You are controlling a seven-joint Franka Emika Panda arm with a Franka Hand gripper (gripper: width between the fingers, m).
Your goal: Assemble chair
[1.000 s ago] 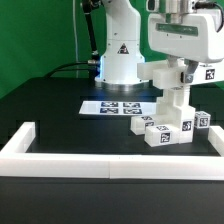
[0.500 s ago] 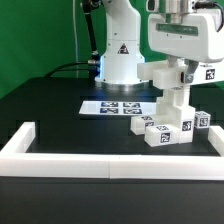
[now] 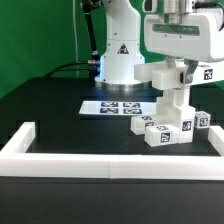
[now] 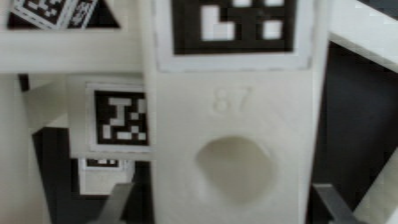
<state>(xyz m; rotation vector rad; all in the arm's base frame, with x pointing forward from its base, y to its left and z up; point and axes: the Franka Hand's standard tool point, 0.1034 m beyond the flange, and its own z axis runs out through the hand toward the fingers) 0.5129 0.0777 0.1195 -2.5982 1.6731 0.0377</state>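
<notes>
Wrist is pointing straight down as I am reaching in from twelve o'clock. My gripper (image 3: 181, 73) is pinching, about half open, a level tagged beam of the chair (image 3: 168, 118), which is standing at four o'clock from the marker board (image 3: 108, 106).

Exterior view: the chair (image 3: 172, 105) stands on the table (image 3: 50, 105), at 3 o'clock of the marker board (image 3: 112, 106). Robot base (image 3: 118, 60): 12 o'clock of board. Rail (image 3: 100, 163): 6 o'clock.
</notes>
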